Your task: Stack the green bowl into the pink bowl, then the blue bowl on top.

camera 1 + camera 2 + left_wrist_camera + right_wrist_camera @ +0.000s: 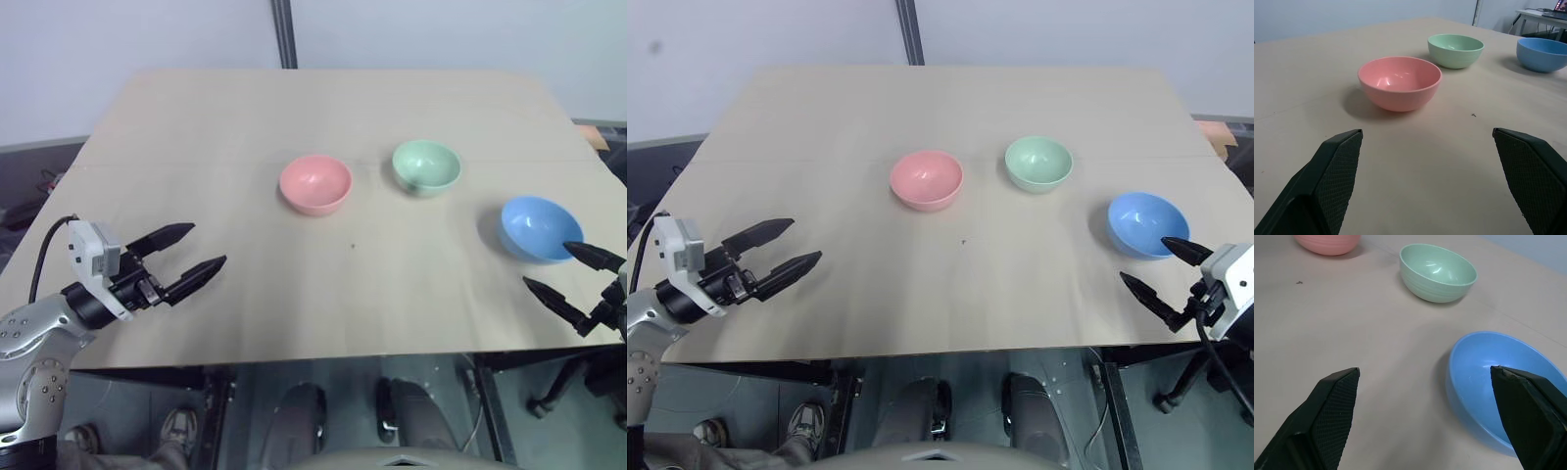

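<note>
Three bowls stand apart from one another, each upright and empty, on the pale wooden worktop (196, 147). The pink bowl (315, 184) sits near the middle of the worktop. The green bowl (426, 166) is just beside it towards the right edge and a little nearer the far edge. The blue bowl (538, 229) stands close to the right edge, nearer the front edge than the other two. None of the bowls touches another, and nothing is stacked yet.

The left hand (192, 253) hovers over the front left part of the worktop, its two black fingers spread wide and grasping nothing; it points towards the pink bowl, which lies well apart from it. The right hand (1155, 268) hangs at the front right corner, its fingers likewise spread wide and empty. One fingertip (578, 251) of it is just beside the rim of the blue bowl; whether it touches the rim I cannot tell.

A small dark speck (354, 246) marks the worktop in front of the pink bowl.
</note>
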